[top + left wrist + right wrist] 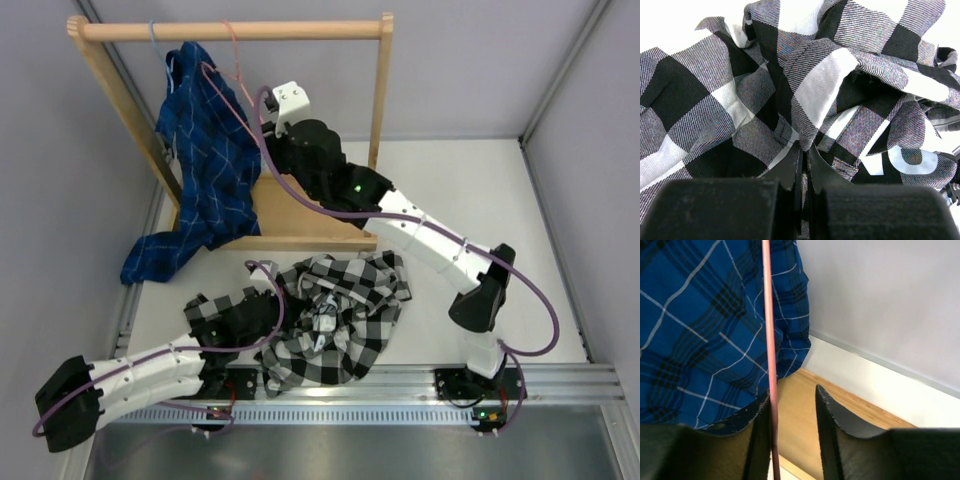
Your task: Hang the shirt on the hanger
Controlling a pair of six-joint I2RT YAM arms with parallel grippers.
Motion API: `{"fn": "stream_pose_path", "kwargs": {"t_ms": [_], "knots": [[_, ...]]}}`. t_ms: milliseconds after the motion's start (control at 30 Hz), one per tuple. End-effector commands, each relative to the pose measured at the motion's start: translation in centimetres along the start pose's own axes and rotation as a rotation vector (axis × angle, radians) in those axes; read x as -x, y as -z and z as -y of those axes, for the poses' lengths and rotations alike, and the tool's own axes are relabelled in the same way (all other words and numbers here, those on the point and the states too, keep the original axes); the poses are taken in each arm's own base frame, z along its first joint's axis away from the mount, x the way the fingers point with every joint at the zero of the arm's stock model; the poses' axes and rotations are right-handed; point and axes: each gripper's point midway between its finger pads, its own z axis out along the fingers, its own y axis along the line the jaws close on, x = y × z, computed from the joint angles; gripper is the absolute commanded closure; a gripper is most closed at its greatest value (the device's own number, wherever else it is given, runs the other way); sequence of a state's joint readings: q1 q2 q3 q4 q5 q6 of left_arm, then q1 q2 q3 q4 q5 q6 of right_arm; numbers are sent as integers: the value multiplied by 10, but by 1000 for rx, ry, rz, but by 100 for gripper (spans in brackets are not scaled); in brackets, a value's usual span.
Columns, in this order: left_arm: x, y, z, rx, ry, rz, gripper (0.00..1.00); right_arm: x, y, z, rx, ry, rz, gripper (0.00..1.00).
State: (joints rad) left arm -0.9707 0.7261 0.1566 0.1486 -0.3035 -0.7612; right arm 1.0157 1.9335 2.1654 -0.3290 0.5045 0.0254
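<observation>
Two pairs of jaws, two different states. My left gripper [801, 150] has its jaws pressed together, and a fold of the black-and-white large-check fabric shirt [830, 70] runs down between the tips, so I hold it pinched. Around that pinch the cloth rises in soft, crumpled ridges. A black patch with white lettering shows low on one side of the heap.

My right gripper [792, 392] stands with its jaws partly apart, a clear gap between them. The thin pink wire hanger [767, 315] passes down through that gap. It lies against the inner face of one finger [760, 425] and is clear of the other, so the wire is not clamped.

Beyond the wire hangs a blue plaid shirt with thin light lines [700, 315], just behind the hanger.

My landmark is the wooden clothes rack [230, 30]. The hanger hooks over its top rail, near the middle, with my right gripper raised beside it under the rail. The blue shirt drapes from the left part of the same rail, and its tail spills onto the white table [450, 170] by the rack's left foot. The checked shirt lies bunched on the table in front of the rack's base board, on the side towards my bases. My left gripper is near the heap's middle. A grey wall [880, 295] stands behind the rack.
</observation>
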Motion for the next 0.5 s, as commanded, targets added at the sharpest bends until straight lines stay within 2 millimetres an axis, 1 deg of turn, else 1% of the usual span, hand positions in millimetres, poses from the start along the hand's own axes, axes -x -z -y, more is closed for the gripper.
{"fn": "stream_pose_path", "kwargs": {"t_ms": [0, 67, 167, 233, 300, 367, 400, 433, 467], "knots": [[1, 1, 6, -32, 7, 7, 100, 20, 7, 8, 30, -15, 50, 66], [2, 2, 7, -34, 7, 9, 100, 14, 5, 8, 46, -18, 38, 73], [3, 2, 6, -30, 8, 11, 100, 10, 2, 13, 45, -19, 28, 75], [3, 3, 6, -31, 8, 13, 100, 11, 3, 14, 45, -20, 29, 75], [2, 3, 5, -29, 8, 10, 100, 11, 3, 15, 44, -20, 29, 78], [3, 3, 6, -32, 10, 14, 100, 14, 4, 18, 34, -22, 33, 87], [3, 3, 6, -32, 11, 14, 100, 14, 4, 19, 28, -21, 35, 87], [3, 3, 6, -32, 11, 14, 100, 15, 5, 21, 24, -21, 36, 91], [5, 3, 7, -34, 13, 18, 100, 16, 6, 23, 16, -18, 38, 92]]}}
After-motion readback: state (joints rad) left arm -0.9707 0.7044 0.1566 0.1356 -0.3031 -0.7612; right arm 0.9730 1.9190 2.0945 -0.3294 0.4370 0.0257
